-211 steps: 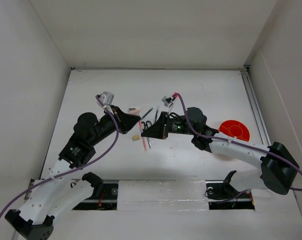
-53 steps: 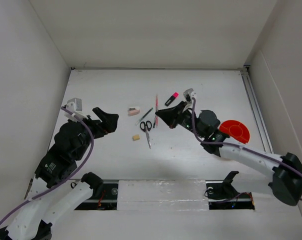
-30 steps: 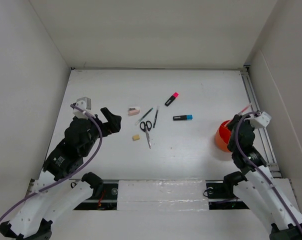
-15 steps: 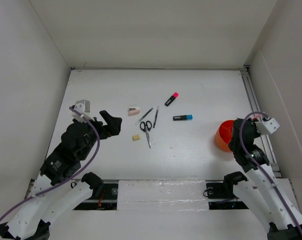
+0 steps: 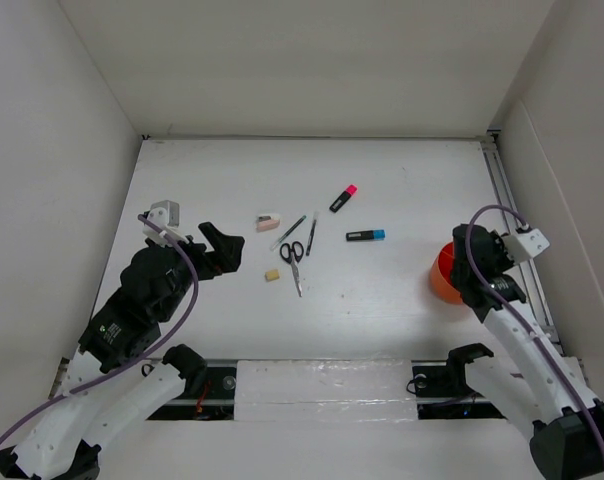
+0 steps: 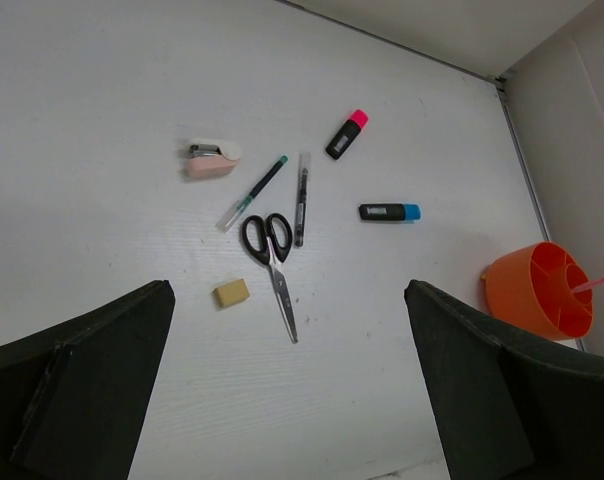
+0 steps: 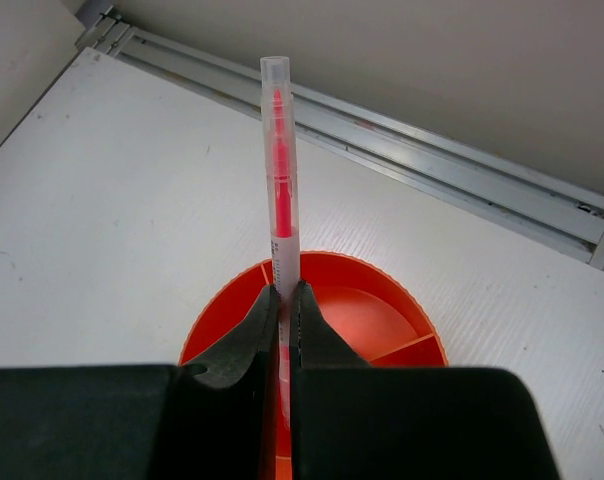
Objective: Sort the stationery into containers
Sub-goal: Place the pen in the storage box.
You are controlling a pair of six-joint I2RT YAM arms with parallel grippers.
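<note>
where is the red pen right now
Right wrist view: the red pen is clamped in the right gripper, over the orange tub at the table's right side.

Glossy plastic orange tub [image 7: 367,315]; matt white table [image 7: 112,190].

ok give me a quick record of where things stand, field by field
right tool: shut on red pen, held upright over orange tub
pen's lower end: hidden behind the fingers
left tool: open, holding nothing
loose on table: scissors, pink-capped marker, blue-capped marker, two thin pens, pink-white stapler, yellow eraser
</note>
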